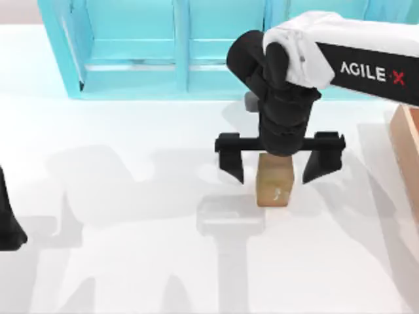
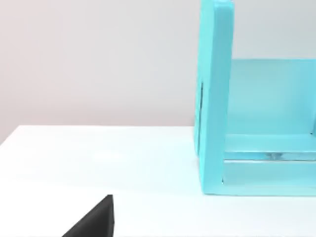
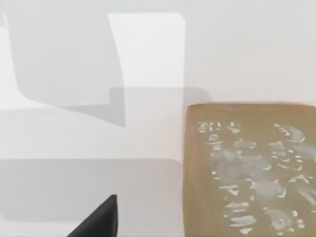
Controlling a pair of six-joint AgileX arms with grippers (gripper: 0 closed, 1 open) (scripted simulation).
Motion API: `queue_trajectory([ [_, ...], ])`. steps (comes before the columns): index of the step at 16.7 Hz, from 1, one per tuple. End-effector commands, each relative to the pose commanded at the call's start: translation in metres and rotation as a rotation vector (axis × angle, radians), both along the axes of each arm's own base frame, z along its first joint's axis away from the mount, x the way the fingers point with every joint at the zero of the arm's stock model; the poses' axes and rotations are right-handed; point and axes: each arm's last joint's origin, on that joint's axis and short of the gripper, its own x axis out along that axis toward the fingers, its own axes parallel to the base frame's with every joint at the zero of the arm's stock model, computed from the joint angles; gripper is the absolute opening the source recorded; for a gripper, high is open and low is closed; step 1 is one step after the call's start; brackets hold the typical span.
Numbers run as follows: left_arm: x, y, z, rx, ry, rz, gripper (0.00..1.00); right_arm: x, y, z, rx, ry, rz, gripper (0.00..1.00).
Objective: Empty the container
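Right gripper [image 1: 272,167] hangs over the table [image 1: 118,216], fingers spread wide, straddling the small brown cube [image 1: 274,186]. Container [image 1: 407,140] sits at right edge. Left gripper [image 1: 8,226] parked at left edge; its state cannot be told.

We see a big turquoise shelf [image 1: 177,52] standing at the far edge of the white surface [image 1: 118,216]; its bays face us. A small brown cube [image 1: 273,186] rests on the surface in front of the shelf, apart from it, with pale marks on its top.
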Motion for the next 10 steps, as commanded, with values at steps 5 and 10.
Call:
queue_trajectory([
  [5,0.0,0.0,0.0,0.0,0.0,0.0,1.0,-0.001,0.0,0.055,-0.007,0.009,0.001,1.0],
  [10,0.0,0.0,0.0,0.0,0.0,0.0,1.0,-0.002,-0.002,0.069,-0.002,0.002,0.0,1.0],
])
